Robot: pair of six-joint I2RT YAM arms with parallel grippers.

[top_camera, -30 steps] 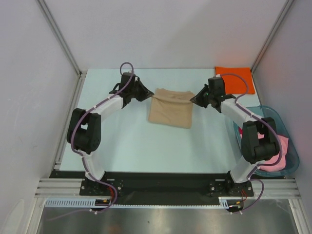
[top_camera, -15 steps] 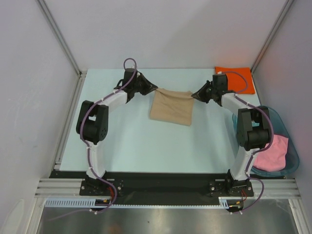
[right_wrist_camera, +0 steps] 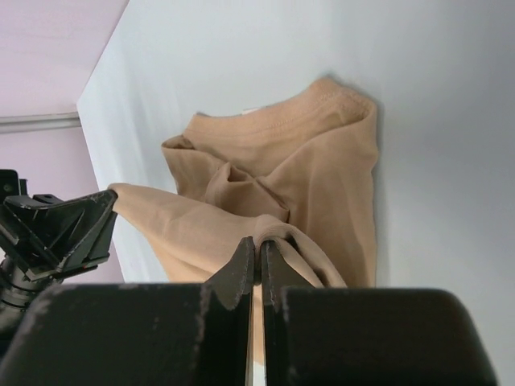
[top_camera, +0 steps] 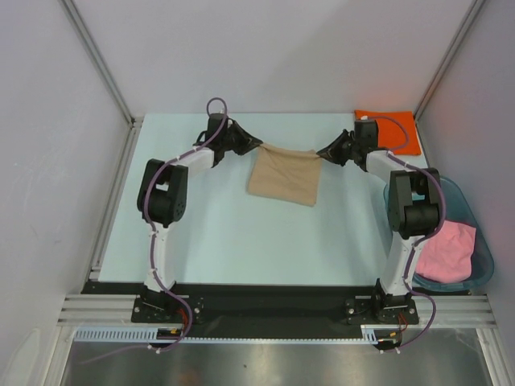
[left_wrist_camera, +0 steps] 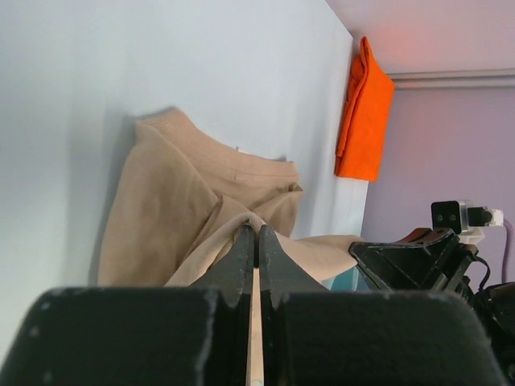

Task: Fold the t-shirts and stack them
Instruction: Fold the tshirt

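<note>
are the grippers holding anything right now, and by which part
Yes. Both are shut on the tan t-shirt. The left gripper pinches its far left corner and the right gripper its far right corner, with that edge stretched between them.

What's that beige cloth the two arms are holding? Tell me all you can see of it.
The tan t-shirt is soft, thin beige cloth, partly folded and wrinkled. The left claw and right claw each pinch one far corner, holding that edge taut between them; the rest drapes onto the pale table.
</note>
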